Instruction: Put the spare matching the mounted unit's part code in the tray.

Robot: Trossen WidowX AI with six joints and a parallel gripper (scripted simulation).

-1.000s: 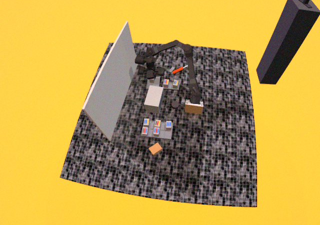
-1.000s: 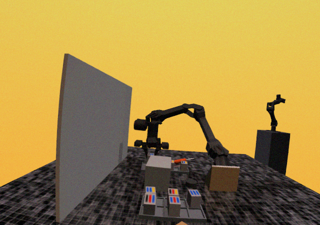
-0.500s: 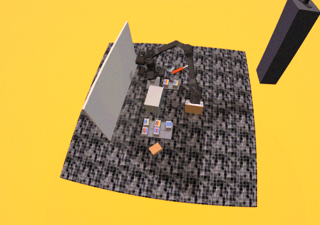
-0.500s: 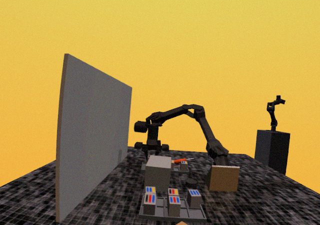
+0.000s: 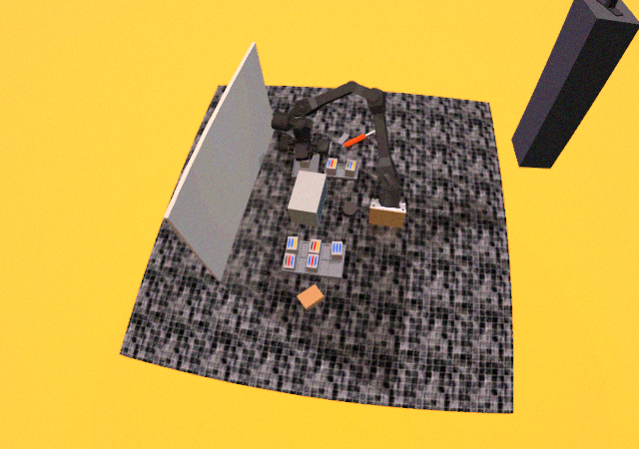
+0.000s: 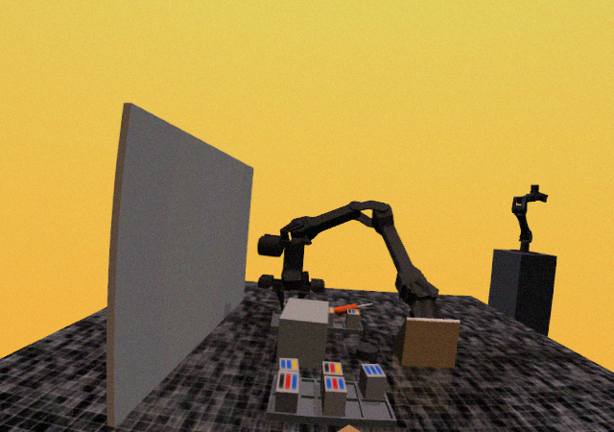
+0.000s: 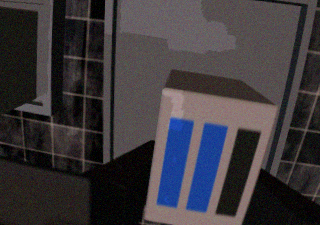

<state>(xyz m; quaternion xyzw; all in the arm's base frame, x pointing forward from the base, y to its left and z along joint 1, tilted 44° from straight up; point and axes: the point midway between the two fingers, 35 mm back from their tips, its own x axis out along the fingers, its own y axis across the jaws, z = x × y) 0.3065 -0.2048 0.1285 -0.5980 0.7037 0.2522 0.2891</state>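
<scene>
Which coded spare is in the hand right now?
The blue-blue-black spare, pinched in the hand above the grey tray; the other spares sit in racks.

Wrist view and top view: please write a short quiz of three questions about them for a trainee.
1. True or false: the gripper holds a spare with three red stripes.
2. In the wrist view, what lies behind the spare? A) the grey tray B) an orange box C) a screwdriver
3. Fill in: in the top view, the front rack carries ___ spares.

Key: 1 false, the stripes are two blue and one black; 2 A; 3 five.
</scene>
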